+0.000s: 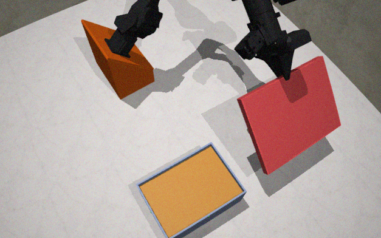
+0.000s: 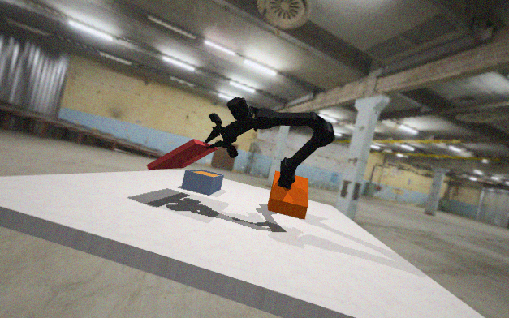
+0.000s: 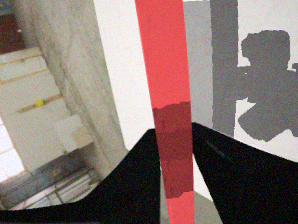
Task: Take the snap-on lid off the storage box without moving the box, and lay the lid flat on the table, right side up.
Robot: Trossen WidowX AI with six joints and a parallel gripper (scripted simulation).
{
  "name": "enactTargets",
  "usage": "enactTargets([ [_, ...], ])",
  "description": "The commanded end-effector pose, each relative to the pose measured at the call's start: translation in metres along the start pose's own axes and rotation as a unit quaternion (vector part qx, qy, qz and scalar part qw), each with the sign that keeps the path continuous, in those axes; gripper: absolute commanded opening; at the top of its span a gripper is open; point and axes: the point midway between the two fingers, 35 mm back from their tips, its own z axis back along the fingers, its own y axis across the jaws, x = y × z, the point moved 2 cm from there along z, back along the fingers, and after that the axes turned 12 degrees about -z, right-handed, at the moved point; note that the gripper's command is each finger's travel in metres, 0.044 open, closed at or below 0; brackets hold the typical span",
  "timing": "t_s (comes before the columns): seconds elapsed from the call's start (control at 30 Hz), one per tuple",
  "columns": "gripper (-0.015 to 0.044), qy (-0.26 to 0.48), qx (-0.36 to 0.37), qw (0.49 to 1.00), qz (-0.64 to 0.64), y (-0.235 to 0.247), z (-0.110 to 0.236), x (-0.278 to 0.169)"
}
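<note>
The red lid (image 1: pixel 295 121) (image 2: pixel 180 155) (image 3: pixel 165 55) hangs in the air, tilted, with its edge nearest the arm raised and its far edge lower. My gripper (image 1: pixel 285 78) (image 2: pixel 209 145) (image 3: pixel 172 132) is shut on that raised edge, near its middle, one finger on each face. The blue storage box (image 1: pixel 228 203) (image 2: pixel 201 183) stands open and upright on the table, its inside orange. In the top view the lid is to the right of the box and not over it. The lid's underside is mostly hidden.
An orange wedge-shaped block (image 1: pixel 130 77) (image 2: pixel 288 203) stands under the arm's base. The white table (image 1: pixel 54 146) (image 2: pixel 174 247) bears shadows of the arm and lid. The table's right edge runs beyond the lid in the top view.
</note>
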Motion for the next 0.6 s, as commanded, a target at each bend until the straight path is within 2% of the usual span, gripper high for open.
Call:
enactTargets([
  [0.0,0.0,0.002,0.009,1.0,0.0,0.002,0.003,-0.009],
  [0.33,0.0,0.003,0.01,1.0,0.0,-0.003,0.006,-0.027],
  [0.57,0.0,0.003,0.009,1.0,0.0,-0.007,0.003,-0.024],
])
